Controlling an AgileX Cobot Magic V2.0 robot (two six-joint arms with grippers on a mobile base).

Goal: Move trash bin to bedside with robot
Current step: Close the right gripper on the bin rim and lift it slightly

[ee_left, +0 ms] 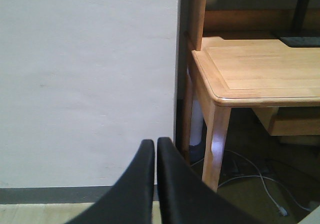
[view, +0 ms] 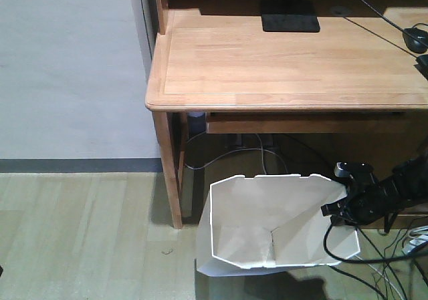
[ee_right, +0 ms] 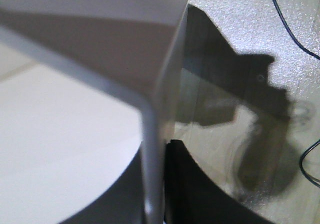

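- The thin wall of the trash bin (view: pixel 267 220) may flex or slip free when pulled, as it is held at only one spot on the rim.
- Loose cables (view: pixel 374 263) on the floor beside it could snag.
- The trash bin stands on the floor by the bench (view: pixel 267 66) leg; no bed is in view.
- The right end effector (view: pixel 339 208) reaches in low, clenched on the right rim wall.
- The left end effector (ee_left: pixel 155 149) is raised and pressed closed on nothing, facing the wall.

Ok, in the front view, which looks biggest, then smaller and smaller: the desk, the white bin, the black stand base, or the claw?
1. Wooden desk
2. Trash bin
3. Right claw
4. Black stand base. The claw is also nearer the camera.
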